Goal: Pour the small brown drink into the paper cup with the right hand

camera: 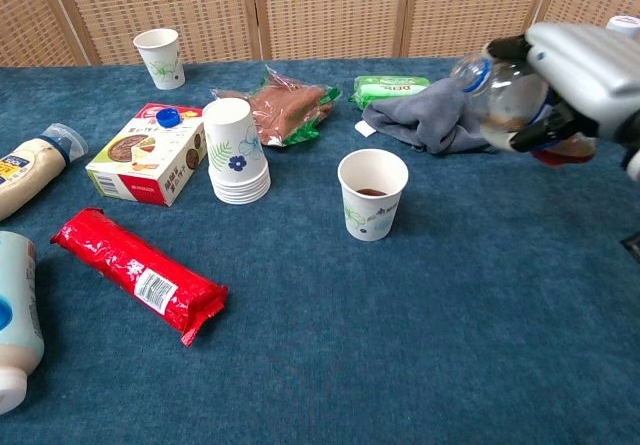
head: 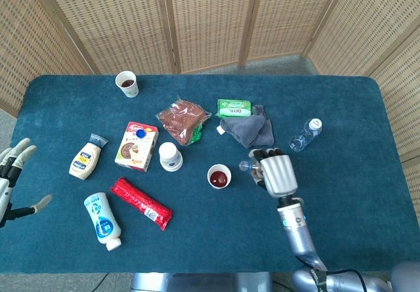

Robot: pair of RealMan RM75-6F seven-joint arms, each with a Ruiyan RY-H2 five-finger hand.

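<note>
Right hand silver-grey ribbed shell, black fingers; silver forearm, teal ring; left hand pale fingers

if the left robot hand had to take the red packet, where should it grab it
Grip the red packet across its narrow middle, coming from above. It lies flat and long on the table, with open cloth along both long sides, so fingers can close over its width; the crimped ends look a poorer hold.

It looked like a staged test area in a lab rather than a home. A bench under dark blue felt was closed in along its far edge by woven wicker screens, and packaged snacks, bottles and paper cups lay scattered across it like props.
</note>
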